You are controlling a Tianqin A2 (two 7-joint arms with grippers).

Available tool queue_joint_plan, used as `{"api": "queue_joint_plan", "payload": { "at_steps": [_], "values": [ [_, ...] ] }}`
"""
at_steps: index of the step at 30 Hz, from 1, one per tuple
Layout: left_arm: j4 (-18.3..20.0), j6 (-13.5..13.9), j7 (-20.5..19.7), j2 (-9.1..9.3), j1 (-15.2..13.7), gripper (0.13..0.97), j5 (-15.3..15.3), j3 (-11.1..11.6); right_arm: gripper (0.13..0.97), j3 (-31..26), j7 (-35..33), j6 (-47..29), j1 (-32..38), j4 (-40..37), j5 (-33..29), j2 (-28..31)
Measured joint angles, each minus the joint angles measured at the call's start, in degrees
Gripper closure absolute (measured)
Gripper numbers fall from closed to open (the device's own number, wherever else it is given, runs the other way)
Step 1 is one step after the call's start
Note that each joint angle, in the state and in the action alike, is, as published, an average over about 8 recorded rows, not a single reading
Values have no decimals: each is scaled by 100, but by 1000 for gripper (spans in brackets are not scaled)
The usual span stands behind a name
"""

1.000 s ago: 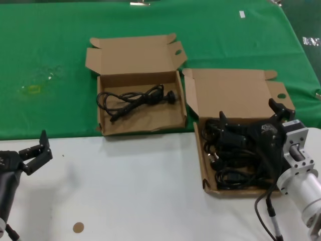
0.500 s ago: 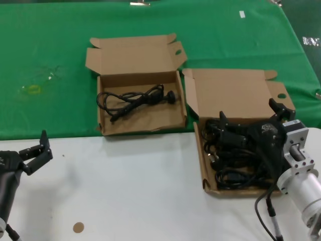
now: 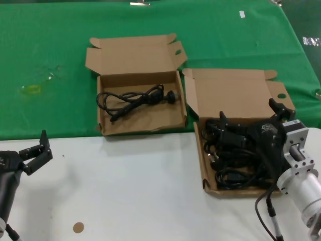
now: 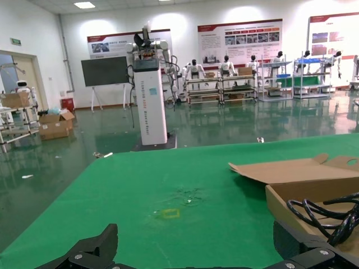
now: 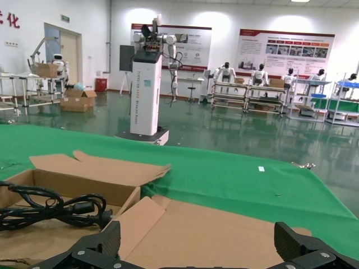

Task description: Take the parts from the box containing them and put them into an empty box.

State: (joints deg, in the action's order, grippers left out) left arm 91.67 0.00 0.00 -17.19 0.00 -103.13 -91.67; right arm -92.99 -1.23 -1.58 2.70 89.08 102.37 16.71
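the parts (image 3: 231,155): heap of black looped power cords with plugs, sitting in the right-hand box (image 3: 205,173), which rests on the white bench (image 3: 130,186) at its near right, lid flap folded back onto the green cloth (image 3: 50,45). walls of that box look straight and even.

one more cord bundle (image 3: 135,100) lies alone in the far box (image 3: 173,108), which sits on the green cloth, left of and just beside the full box; flaps of the two almost touching. its near wall rim is wavy. the cord runs across the floor of the box, plug end toward the right wall. it also shows in the right wrist view (image 5: 53,208) and at the edge of the left wrist view (image 4: 331,212).

right tool (image 3: 248,123): down over the full box, above the cord heap, fingers spread wide, one tip (image 3: 223,120) over the far left part of the pile, the other (image 3: 276,106) by the far right corner. released, nothing between the fingers. cannot tell whether the tips touch the cords.

left tool (image 3: 36,150): parked over the white bench at the near left edge, well apart from both boxes, fingers apart, holding nothing.

a small brown round disc (image 3: 78,227) lies on the bench near the front edge.
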Motion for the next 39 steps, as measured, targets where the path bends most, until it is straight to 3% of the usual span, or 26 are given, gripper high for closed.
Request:
{"api": "queue_joint_plan", "payload": {
  "at_steps": [39],
  "values": [
    [0,0,0,0,0,132,0,0,129,0,0,0,0,0,0,0]
  ]
}}
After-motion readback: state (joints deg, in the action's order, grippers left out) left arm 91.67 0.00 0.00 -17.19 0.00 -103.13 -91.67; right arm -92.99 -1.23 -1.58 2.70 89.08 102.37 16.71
